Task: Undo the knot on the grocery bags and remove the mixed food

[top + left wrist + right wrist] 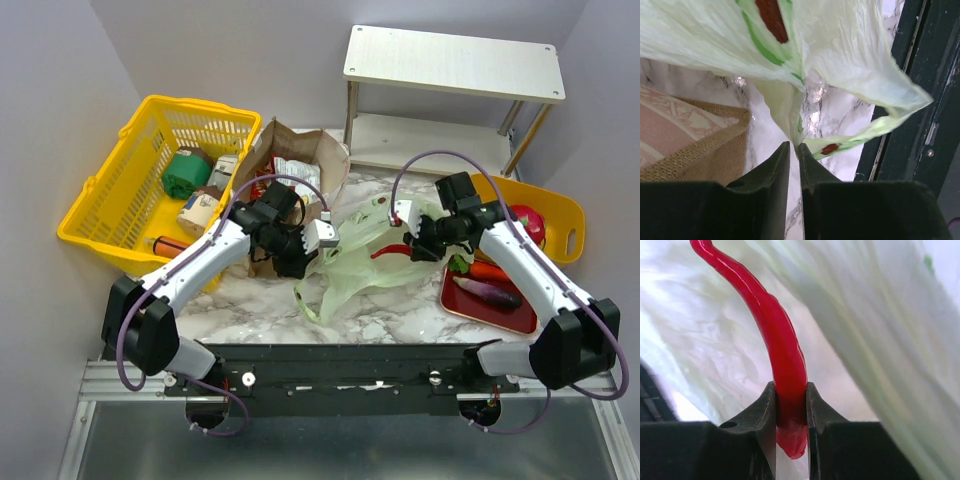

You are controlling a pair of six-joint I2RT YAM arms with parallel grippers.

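The pale green plastic bag (350, 272) lies slack on the marble table between my arms; its knot is out of view. My left gripper (332, 240) is part open around a thin fold of the bag's film (796, 131), at the fingertips (795, 146). At the bag's right side, my right gripper (408, 248) is shut on a red chili (386, 252). In the right wrist view the chili (782, 347) curves up from the jaws (790, 390) with bag film (880, 340) around it. The brown paper bag (322, 150) stands behind with snack packets (292, 172) inside.
A yellow mesh basket (110, 200) with a green can and cartons stands at the left. A red tray (462, 302) at the right holds an eggplant (488, 291) and a carrot (488, 270). A dragon fruit (530, 222) rests on an orange tray (560, 215). A white shelf (450, 65) is at the back.
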